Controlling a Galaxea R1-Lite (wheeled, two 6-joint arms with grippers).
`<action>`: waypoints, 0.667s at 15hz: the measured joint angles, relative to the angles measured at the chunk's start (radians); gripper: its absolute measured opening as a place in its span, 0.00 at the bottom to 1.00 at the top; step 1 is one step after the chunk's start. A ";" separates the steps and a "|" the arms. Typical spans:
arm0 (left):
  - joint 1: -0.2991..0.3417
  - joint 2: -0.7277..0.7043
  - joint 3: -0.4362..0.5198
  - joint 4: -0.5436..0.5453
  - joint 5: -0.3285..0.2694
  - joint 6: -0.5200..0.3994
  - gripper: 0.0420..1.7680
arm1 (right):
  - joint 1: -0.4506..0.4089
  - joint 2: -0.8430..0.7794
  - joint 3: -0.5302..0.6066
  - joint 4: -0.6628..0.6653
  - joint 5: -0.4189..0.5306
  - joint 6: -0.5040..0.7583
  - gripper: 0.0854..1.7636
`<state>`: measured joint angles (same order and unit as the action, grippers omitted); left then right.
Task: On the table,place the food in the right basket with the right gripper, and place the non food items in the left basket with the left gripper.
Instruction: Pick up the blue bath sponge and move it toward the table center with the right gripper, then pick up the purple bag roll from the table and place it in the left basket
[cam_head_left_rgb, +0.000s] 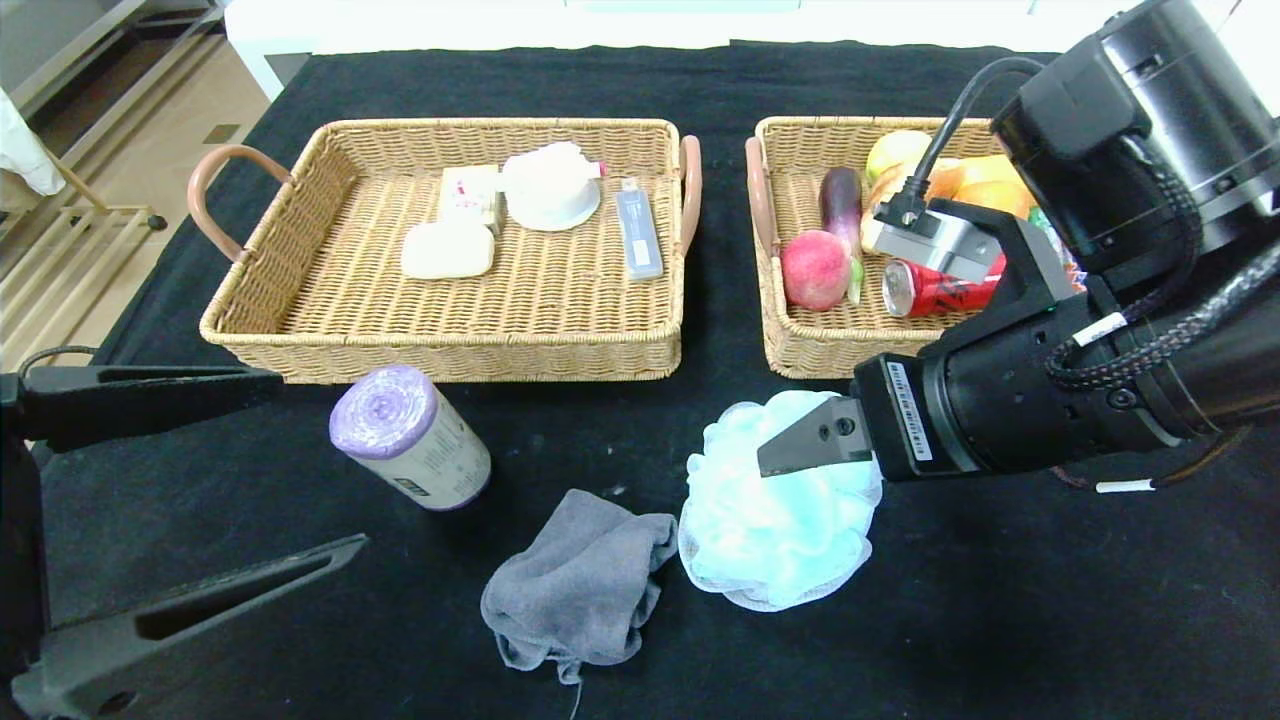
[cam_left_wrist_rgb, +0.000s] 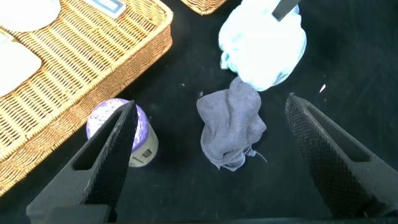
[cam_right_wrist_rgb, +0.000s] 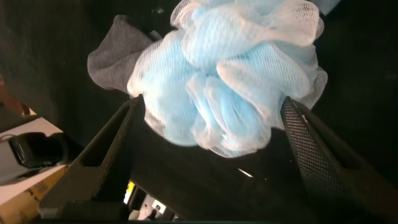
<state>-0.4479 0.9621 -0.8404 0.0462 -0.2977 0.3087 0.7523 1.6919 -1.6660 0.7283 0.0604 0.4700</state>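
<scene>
Straddling pale blue mesh bath sponge (cam_head_left_rgb: 778, 510): right gripper (cam_head_left_rgb: 800, 445), jaws spread wide, nothing clamped | sponge on black tablecloth (cam_head_left_rgb: 1000, 620), touching crumpled grey cloth (cam_head_left_rgb: 575, 590) | left gripper (cam_left_wrist_rgb: 211, 155) wide open, empty, above cloth

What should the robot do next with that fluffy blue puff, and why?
Probably back the right gripper away: its open jaws straddle the bath puff, a non-food item meant for the left basket. The open left gripper, above the grey cloth, should take it.
</scene>
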 joint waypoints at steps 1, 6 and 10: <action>0.000 0.000 0.000 0.000 0.000 0.000 0.97 | -0.001 -0.008 0.001 0.003 0.000 -0.020 0.91; 0.000 0.000 0.000 0.001 0.000 0.000 0.97 | -0.057 -0.061 0.024 0.002 0.001 -0.162 0.93; 0.000 0.001 0.000 0.001 0.000 0.000 0.97 | -0.117 -0.116 0.057 -0.007 0.014 -0.256 0.95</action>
<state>-0.4479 0.9630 -0.8404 0.0470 -0.2972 0.3083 0.6355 1.5760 -1.6091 0.7211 0.0745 0.2136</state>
